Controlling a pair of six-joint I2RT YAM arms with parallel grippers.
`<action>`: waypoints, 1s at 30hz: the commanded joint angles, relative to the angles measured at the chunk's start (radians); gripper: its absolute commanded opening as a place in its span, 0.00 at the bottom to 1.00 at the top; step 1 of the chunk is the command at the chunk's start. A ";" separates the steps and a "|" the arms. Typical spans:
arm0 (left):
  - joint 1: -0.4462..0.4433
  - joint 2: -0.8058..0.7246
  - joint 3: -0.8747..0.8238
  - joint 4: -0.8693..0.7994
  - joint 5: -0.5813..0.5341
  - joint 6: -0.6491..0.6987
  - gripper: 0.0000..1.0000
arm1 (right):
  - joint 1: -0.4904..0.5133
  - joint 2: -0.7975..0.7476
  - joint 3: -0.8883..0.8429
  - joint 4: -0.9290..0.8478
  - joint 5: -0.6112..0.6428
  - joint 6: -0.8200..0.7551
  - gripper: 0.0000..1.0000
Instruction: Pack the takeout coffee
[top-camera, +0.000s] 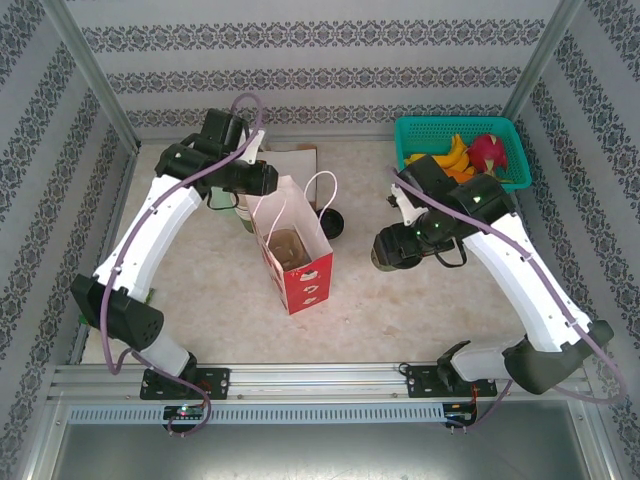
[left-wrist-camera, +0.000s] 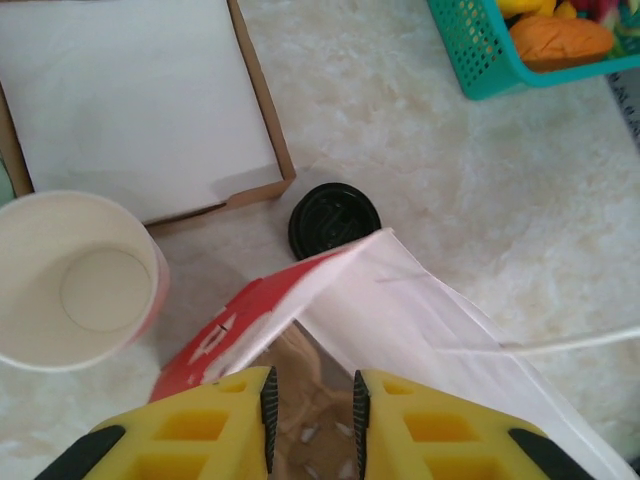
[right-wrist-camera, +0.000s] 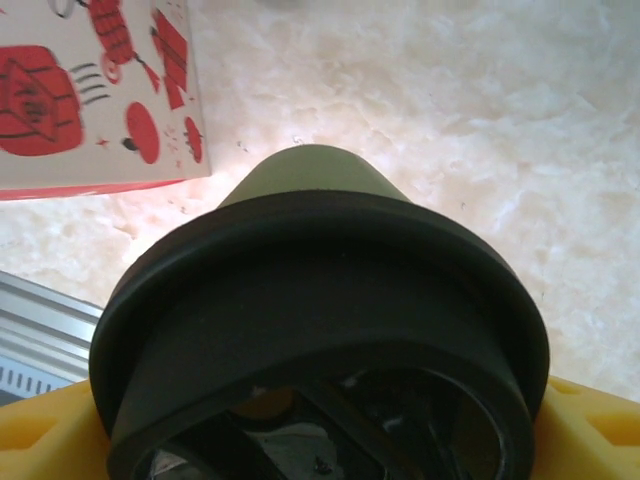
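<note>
The takeout coffee is in the air above the right side of the table, just to the right of the paper bag. The right gripper has it in a grasp. In the right wrist view a yellow finger shows at each side of the cup's black lid, and the green cup body points away toward the table. The bag stands in the middle with its top open. It is red and white with white string handles, and it looks brown inside. The left gripper is at the far rim of the bag. Its yellow fingers are close together with a thin gap. I cannot tell if they pinch the bag's edge. A loose black lid lies on the table just past the bag. An empty paper cup stands to the left of the bag. A flat cardboard tray sits behind them. A teal basket with a banana and a pink fruit is in the far right corner.
</note>
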 joint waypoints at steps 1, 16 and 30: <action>-0.025 -0.040 -0.023 0.022 -0.028 -0.123 0.30 | 0.028 0.026 0.082 -0.046 -0.019 -0.021 0.67; -0.025 -0.183 -0.103 0.084 -0.066 -0.110 0.57 | 0.213 0.192 0.519 -0.101 -0.081 -0.016 0.66; -0.026 -0.238 -0.156 0.124 -0.045 -0.129 0.70 | 0.348 0.486 0.816 -0.111 -0.011 0.052 0.65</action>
